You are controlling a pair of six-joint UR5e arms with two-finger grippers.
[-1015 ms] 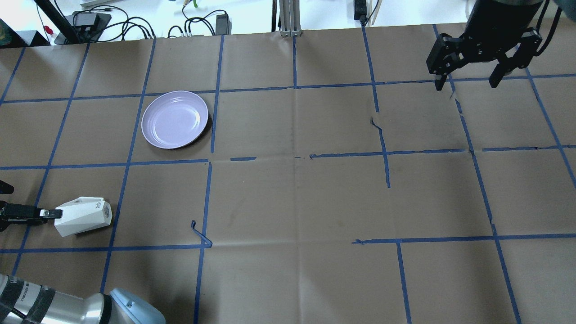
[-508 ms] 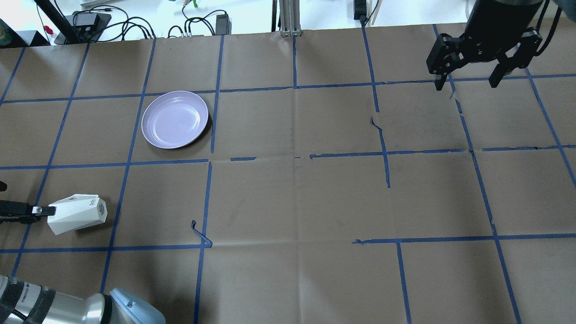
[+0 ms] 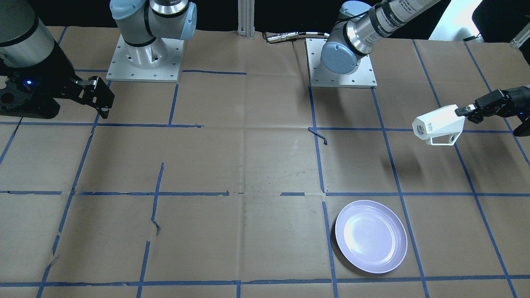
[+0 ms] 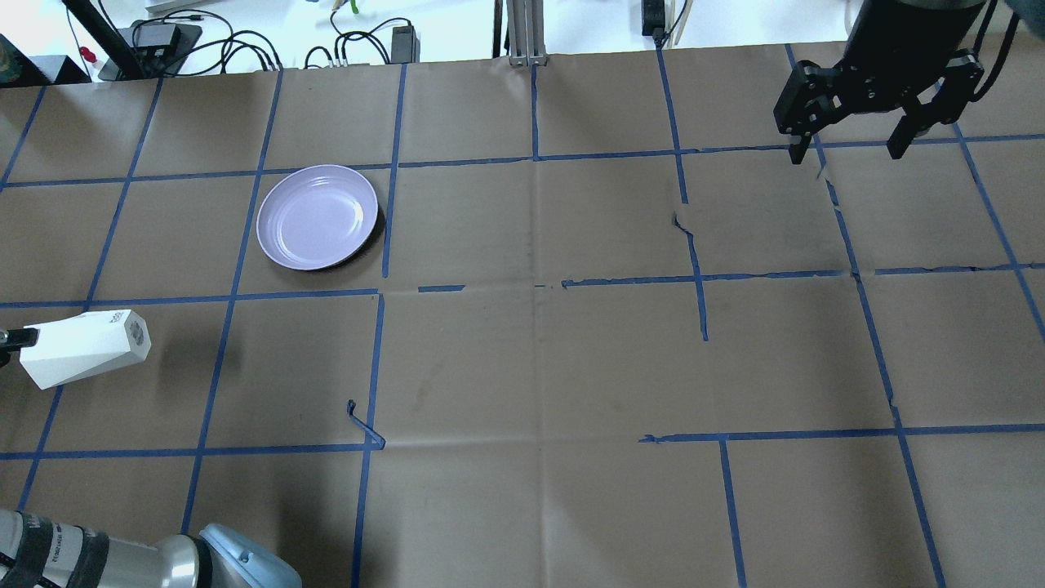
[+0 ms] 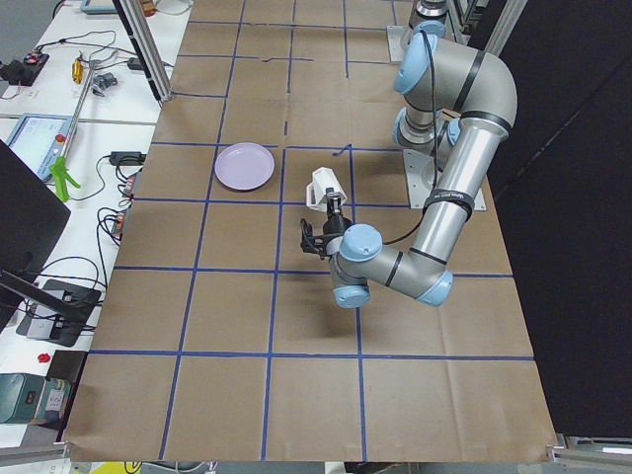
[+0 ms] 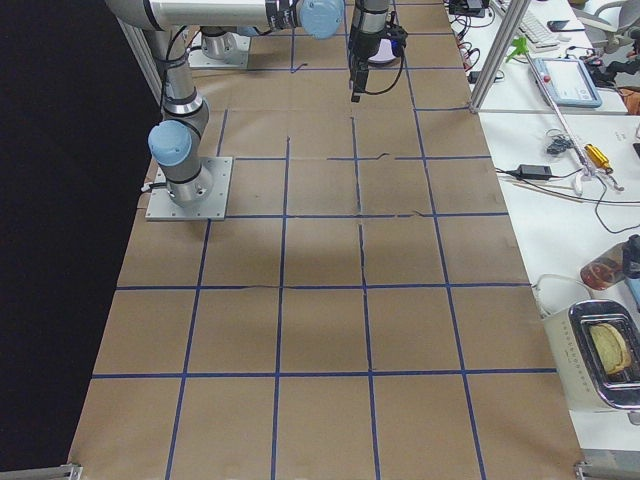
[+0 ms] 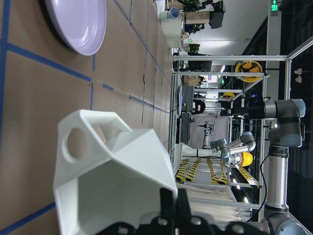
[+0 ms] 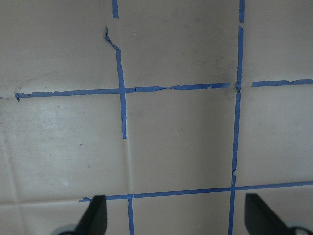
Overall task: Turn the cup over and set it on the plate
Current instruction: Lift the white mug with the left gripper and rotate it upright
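L gripper [image 3: 461, 111] holds a white faceted cup [image 3: 437, 124] in the air, nipped shut on the cup's wall at the mouth end; wrist view suggests one finger inside and one outside. A shadow on the brown paper table [image 3: 248, 165] sits below the cup, so it is clear of the surface.

Cup lies on its side, long axis approx. horiz. Mouth faces back into the gripper. The narrow base w/ its small grey logo [image 3: 430, 127] points away from it, toward the table's middle. The handle [image 3: 444, 142] looks to be on the underside.

Lavender plate [image 3: 370, 236] is bare. Cup is well apart from the plate, on the robot's side of it and further to the robot's left.

R gripper [image 4: 849, 147] hangs far across the table from the plate, on the robot's right, fingers spread wide, holding nothing.

Step, as judged: before the flip, cup lifted but still on its side. Next prob. needs wrist roll to bring the base down and mouth up, then a carry over the plate and a gentle set-down near its centre before letting go.
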